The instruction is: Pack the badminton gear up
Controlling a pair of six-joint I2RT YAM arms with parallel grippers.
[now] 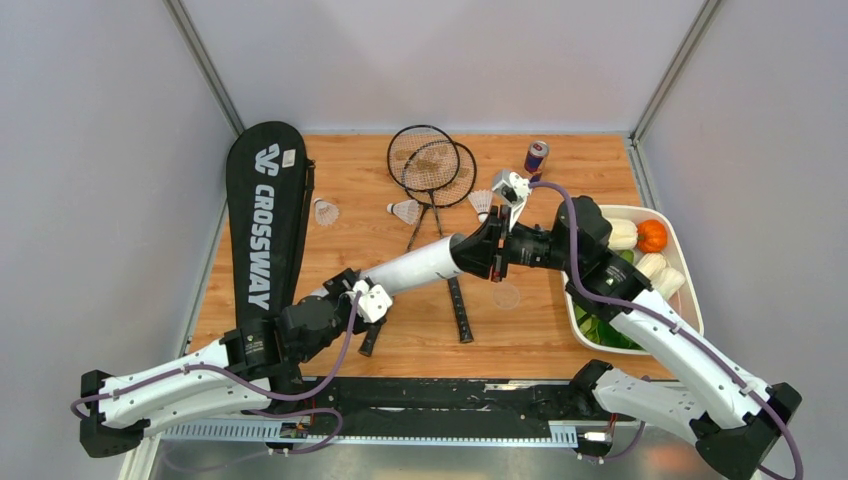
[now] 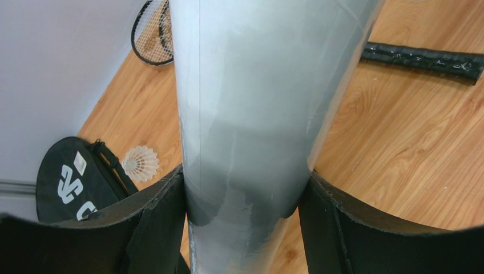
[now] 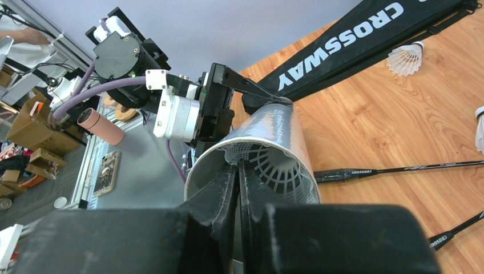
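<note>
The left pincer (image 2: 245,200) stands wide, its two black fingers pressed to either flank of the long white plastic tube (image 1: 420,265), which it holds slanting above the surface; the right pincer (image 3: 238,171) is all but closed, with only a thin slit between its fingers, and its tips reach into the tube's open mouth at the skirt of a small white shuttlecock (image 3: 274,168) lodged inside; whether they pinch it I cannot tell. Below the tube lie two thin black rackets (image 1: 420,160), their strung oval heads overlapping at the far side; three more white shuttlecocks (image 1: 405,211) sit loose near them; the long black "CROSSWAY" racket bag (image 1: 262,230) lies flat at the left; a small red-and-blue drink can (image 1: 536,156) stands at the far right; a white tray (image 1: 688,280) holds orange, white and green vegetables; the surface (image 1: 360,180) is orange-toned wood, boxed in by plain grey walls (image 1: 100,150).
</note>
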